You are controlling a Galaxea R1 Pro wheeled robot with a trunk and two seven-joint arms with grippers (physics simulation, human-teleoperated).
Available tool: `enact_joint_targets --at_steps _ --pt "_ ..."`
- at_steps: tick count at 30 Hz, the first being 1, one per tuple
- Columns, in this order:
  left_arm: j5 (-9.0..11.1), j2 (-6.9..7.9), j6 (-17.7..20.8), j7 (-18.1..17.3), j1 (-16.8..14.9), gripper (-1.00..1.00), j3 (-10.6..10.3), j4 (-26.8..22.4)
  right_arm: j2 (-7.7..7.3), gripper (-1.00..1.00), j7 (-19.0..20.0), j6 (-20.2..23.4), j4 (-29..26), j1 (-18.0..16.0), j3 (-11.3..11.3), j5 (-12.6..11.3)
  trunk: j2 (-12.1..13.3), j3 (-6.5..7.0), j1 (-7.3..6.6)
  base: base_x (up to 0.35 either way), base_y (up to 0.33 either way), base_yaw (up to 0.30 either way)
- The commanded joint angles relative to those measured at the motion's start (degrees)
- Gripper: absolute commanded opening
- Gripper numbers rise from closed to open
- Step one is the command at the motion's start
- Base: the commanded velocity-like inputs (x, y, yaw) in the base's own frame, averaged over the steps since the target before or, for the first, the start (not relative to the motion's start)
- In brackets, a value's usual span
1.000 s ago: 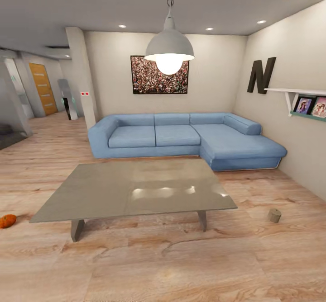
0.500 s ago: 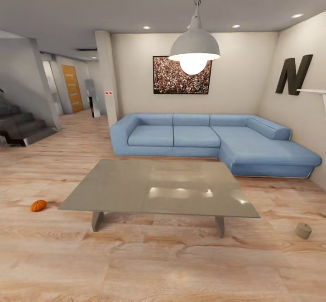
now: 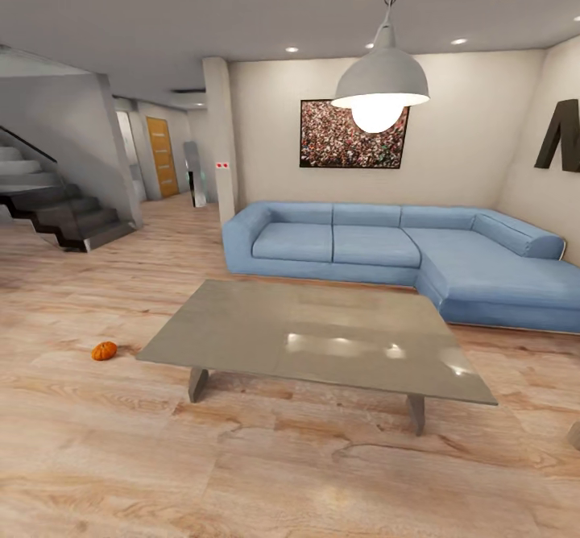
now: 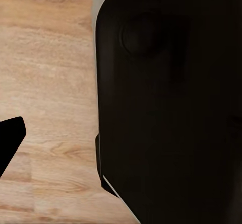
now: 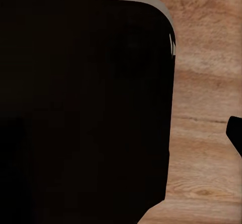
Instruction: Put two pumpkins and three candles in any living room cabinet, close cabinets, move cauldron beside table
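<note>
Panning left, perhaps: pumpkin recentred

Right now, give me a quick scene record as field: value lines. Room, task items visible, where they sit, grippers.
room: living room, light wood-plank floor
table: low rectangular glossy grey table, top bare, mid-room
pumpkin: one small round orange pumpkin, on the floor left of the table, apart from it
sofa: blue L-shaped sofa behind the table, against the far wall
lamp: white pendant lamp, lit, hanging above the table
stairs: dark staircase at far left
grippers: state cannot be told; wrist views show dark robot body over floor
</note>
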Motion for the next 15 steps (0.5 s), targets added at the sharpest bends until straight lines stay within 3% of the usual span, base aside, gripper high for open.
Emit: enact_joint_targets --at_steps 1,15 --pt "0.00 0.02 -0.03 -0.01 0.03 1.00 -0.03 -0.11 0.00 1.00 -0.01 -0.20 0.05 -0.03 -0.03 -0.02 -0.02 -0.05 0.00 0.000 0.000 0.020" --pt "0.00 0.25 -0.03 -0.01 0.03 1.00 -0.03 -0.11 -0.04 1.00 -0.01 -0.20 0.05 -0.03 -0.04 0.03 -0.02 -0.05 0.00 0.000 0.000 0.003"
